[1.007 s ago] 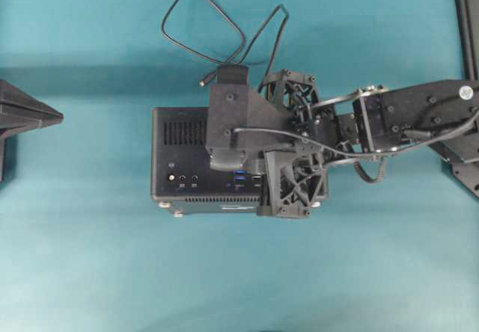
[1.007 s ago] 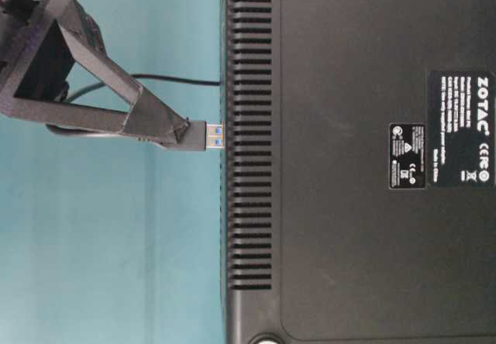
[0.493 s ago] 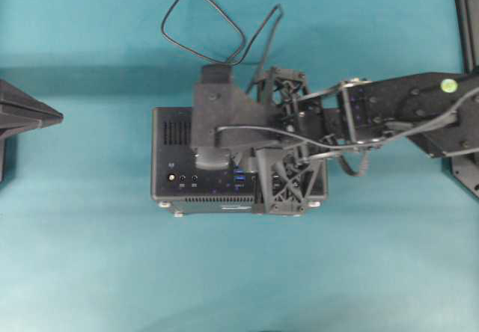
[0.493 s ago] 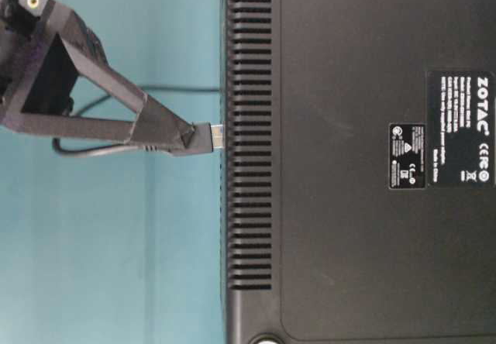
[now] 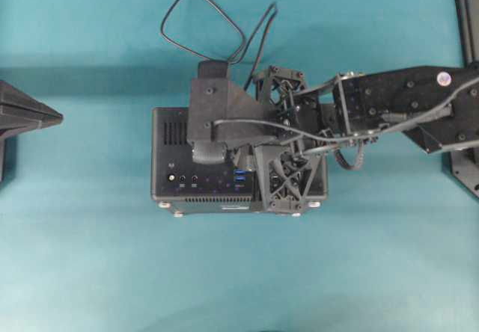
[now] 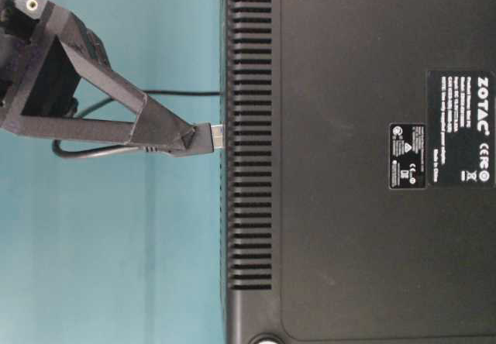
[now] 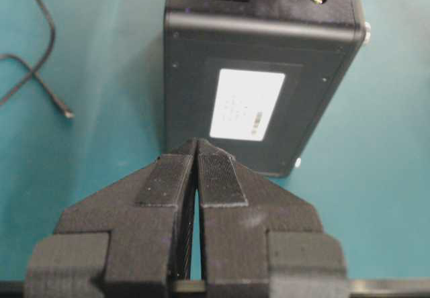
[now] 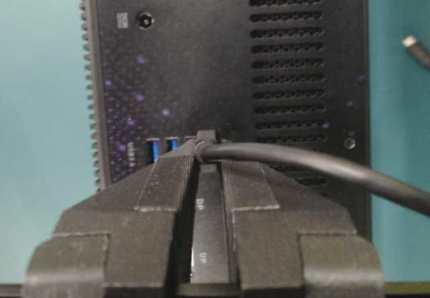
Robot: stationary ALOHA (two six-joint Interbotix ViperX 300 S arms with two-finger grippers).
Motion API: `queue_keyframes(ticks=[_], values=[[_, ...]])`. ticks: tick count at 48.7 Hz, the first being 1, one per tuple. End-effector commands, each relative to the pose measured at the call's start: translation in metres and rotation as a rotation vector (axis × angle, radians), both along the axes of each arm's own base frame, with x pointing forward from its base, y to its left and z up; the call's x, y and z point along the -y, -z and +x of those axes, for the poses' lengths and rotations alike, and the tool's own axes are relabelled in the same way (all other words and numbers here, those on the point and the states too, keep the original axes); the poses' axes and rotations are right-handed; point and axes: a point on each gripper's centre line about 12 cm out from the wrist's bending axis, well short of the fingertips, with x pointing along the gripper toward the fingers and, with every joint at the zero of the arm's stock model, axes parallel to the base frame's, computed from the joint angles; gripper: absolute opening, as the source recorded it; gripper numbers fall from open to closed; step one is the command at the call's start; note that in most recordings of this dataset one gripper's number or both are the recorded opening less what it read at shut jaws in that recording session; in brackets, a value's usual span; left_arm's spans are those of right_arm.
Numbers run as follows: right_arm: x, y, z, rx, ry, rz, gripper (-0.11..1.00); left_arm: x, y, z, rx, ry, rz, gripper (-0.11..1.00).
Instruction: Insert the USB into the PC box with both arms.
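The PC box lies on the teal table with its port face up. My right gripper reaches over it and is shut on the USB, whose metal tip meets the port face. In the right wrist view the gripper pinches the USB beside the blue ports, and the cable runs off right. My left gripper is shut and empty, just short of the box's labelled end. It shows at the overhead view's left edge.
The black cable loops on the table behind the box. Its slim tip lies on the table to the box's side. A black frame stands at the far right edge.
My right gripper has carried the USB toward the box. Its blue tongue showed a second ago; it is now hidden against the port face. The left gripper has not moved.
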Motion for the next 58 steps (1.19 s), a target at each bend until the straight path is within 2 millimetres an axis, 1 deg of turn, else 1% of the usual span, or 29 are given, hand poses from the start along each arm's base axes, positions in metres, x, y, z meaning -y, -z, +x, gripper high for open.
queue_keyframes(ticks=[1, 5, 9, 17, 25, 32, 37, 40, 46, 49, 52, 58], values=[[-0.012, -0.003, -0.002, 0.0, -0.029, 0.03, 0.11, 0.0, -0.005, 0.001, 0.015, 0.0, 0.0, 0.0], [-0.016, -0.002, -0.003, -0.004, -0.036, 0.036, 0.11, 0.0, -0.006, 0.001, 0.017, 0.0, 0.0, 0.0], [-0.015, -0.002, -0.003, -0.004, -0.035, 0.034, 0.11, 0.0, -0.005, 0.0, 0.012, -0.002, 0.0, 0.0], [-0.004, -0.004, -0.002, 0.002, -0.01, 0.027, 0.11, 0.0, -0.005, -0.001, -0.009, -0.001, 0.0, 0.0], [-0.002, -0.007, -0.003, 0.012, -0.01, 0.026, 0.12, 0.0, -0.006, -0.002, -0.008, -0.001, 0.0, 0.0], [-0.002, -0.007, -0.003, 0.01, -0.011, 0.026, 0.16, 0.0, -0.006, -0.002, -0.008, -0.001, 0.0, 0.0], [-0.002, -0.01, -0.002, 0.018, -0.01, 0.027, 0.26, 0.0, -0.005, -0.002, -0.009, -0.001, 0.0, 0.0], [-0.002, -0.011, -0.002, 0.021, -0.01, 0.026, 0.36, 0.0, -0.005, -0.002, -0.009, -0.001, 0.0, 0.0], [-0.001, -0.011, -0.002, 0.024, -0.005, 0.017, 0.62, 0.0, -0.005, -0.003, -0.009, -0.002, -0.001, 0.0], [0.0, -0.013, -0.002, 0.029, -0.005, 0.012, 0.72, 0.0, -0.005, -0.003, -0.009, -0.003, -0.001, 0.0], [0.001, -0.016, -0.001, 0.038, -0.005, 0.0, 0.76, 0.0, -0.005, -0.003, -0.009, -0.002, -0.001, 0.0], [0.004, -0.018, -0.001, 0.046, -0.005, -0.03, 0.75, 0.0, -0.005, -0.003, -0.009, -0.002, -0.001, 0.0]])
